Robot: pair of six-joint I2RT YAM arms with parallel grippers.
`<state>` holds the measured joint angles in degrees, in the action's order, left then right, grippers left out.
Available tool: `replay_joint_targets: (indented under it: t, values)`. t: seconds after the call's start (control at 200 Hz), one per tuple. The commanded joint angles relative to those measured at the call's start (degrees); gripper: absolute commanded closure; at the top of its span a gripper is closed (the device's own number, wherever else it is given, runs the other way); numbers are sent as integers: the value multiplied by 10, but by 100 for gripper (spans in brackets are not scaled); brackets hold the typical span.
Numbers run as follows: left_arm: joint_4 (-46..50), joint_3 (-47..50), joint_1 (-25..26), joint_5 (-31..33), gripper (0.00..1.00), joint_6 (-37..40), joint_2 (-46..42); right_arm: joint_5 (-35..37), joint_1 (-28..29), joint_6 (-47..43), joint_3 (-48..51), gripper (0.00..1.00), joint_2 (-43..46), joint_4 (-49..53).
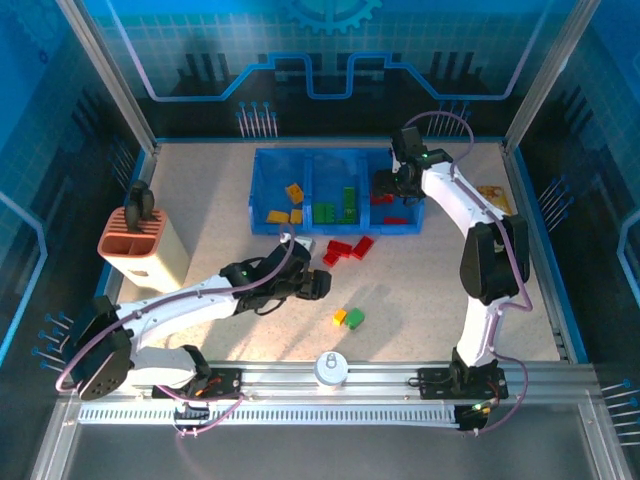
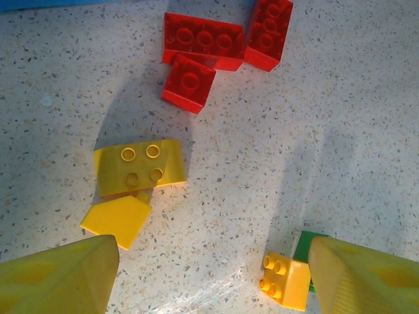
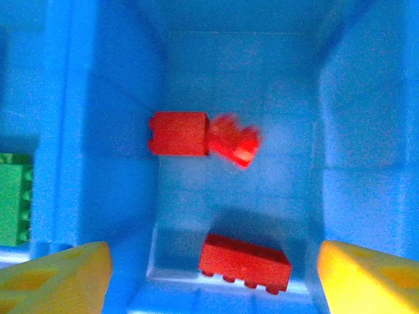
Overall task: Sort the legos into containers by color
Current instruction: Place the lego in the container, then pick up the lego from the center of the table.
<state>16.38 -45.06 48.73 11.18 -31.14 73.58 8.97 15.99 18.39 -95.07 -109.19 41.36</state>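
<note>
2 bricks lie nearest on the worktop (image 2: 340, 131): a small yellow brick (image 2: 285, 281) touching a green brick (image 2: 306, 248), at 3 o'clock of my left gripper (image 2: 209, 281), which hovers released and holds nothing. At 11 o'clock sit 2 yellow pieces (image 2: 139, 168); at 12 o'clock, 3 red bricks (image 2: 203, 42) cluster. Farther off, my right gripper (image 3: 213, 278) hangs spread wide over the tray's (image 1: 258, 185) right compartment, where 3 red legos (image 3: 178, 133) show, 1 blurred.
</note>
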Motion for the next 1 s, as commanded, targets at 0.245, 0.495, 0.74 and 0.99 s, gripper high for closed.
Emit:
replay_joint_targets:
  t: [0.245, 0.495, 0.74, 0.99]
  values:
    - [-27, -52, -25, -12, 21, 16, 60, -1, 52, 14, 206, 14, 283, -64]
    - [-28, -117, -46, -43, 21, 48, 148, -19, 79, 45, 504, 11, 515, -160]
    - [-10, -184, -55, -55, 21, 61, 230, -25, 93, 102, 659, 9, 701, -140]
    - [43, -261, -56, -9, 23, 75, 320, -11, 93, 105, 658, 9, 707, -103]
